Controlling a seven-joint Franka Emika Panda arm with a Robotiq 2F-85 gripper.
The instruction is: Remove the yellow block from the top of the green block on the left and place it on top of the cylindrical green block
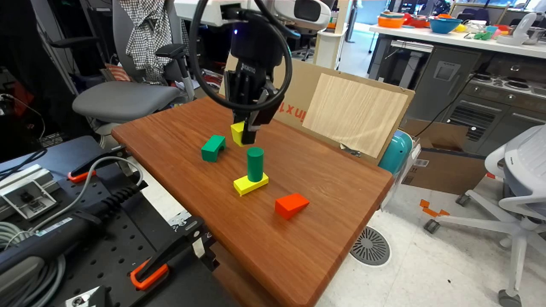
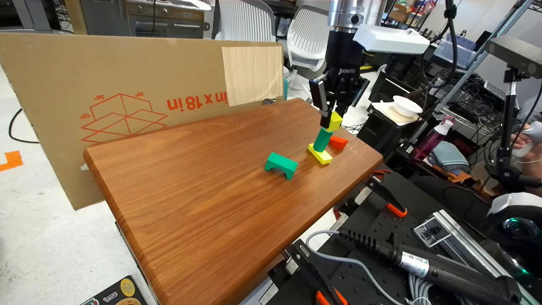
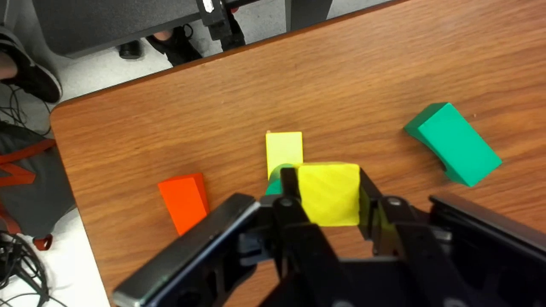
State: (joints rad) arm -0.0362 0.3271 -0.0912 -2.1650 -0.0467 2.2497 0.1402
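Held aloft: the yellow block (image 3: 328, 197)

It is pinched between the tips of the gripper (image 3: 328, 187), right of centre in the wrist view. Mid-frame in an exterior view, the cylindrical green block (image 1: 255, 165) (upright on a yellow slab (image 1: 245, 186)) stands to its lower right.

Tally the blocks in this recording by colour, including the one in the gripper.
Yellow: 2 (cube, flat slab)
Green: 2 (arch-shaped block, upright cylinder)
Orange-red: 1 (wedge)
Total: 5 blocks

Yellow block (image 3: 328, 194) hangs near upright cylindrical green block (image 1: 255, 166).
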